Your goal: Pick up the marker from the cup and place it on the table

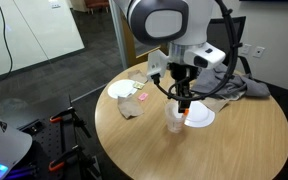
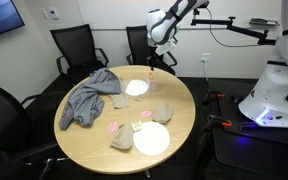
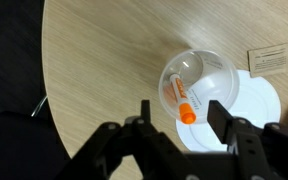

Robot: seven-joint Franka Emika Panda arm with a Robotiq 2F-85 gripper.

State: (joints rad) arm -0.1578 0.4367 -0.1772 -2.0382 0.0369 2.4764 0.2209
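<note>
**While Its Jaws Stood Apart, the Gripper (image 3: 180, 112) Hung Over the Cup (image 3: 206, 62)**

As the wrist view showed, the two fingers (image 3: 144, 113) stood open and empty above the clear cup. Between them, lower down, the orange-red marker (image 3: 180, 98) leaned inside the cup, untouched. Just beside the cup lay a white plate (image 3: 259, 100), both resting on the round light-wood table (image 3: 104, 50).
</note>
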